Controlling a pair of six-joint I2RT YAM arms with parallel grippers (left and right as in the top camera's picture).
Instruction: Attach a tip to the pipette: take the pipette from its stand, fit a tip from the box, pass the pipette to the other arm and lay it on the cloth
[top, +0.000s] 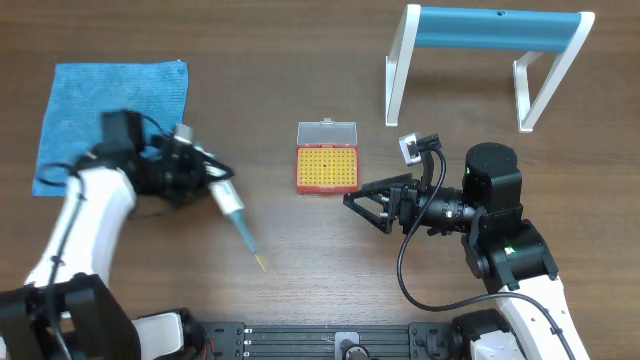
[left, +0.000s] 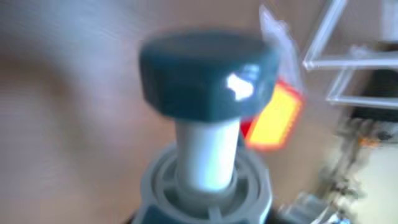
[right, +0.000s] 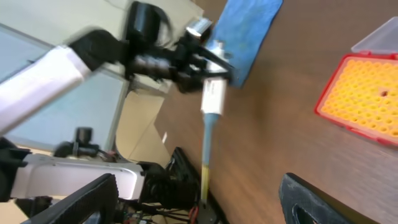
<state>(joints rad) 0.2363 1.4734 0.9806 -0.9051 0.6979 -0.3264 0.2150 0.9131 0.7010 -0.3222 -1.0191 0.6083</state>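
Pipette: my slim grey-and-white plastic pipette (top: 228, 205) hangs near the blue cloth (top: 100, 100); I judge it light and stiff, its yellow tip (top: 261, 264) fragile.
Hold: left gripper (top: 195, 170) clamped on its upper barrel; best spot.
Right gripper (top: 365, 205): fingers apart, empty.

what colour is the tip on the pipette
Yellow; the tip shows best in the right wrist view.

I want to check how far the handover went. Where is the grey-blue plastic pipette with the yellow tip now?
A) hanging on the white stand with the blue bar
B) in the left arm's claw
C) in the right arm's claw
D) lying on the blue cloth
B: the left claw is shut on the grey-blue pipette, while the right claw is open and empty.
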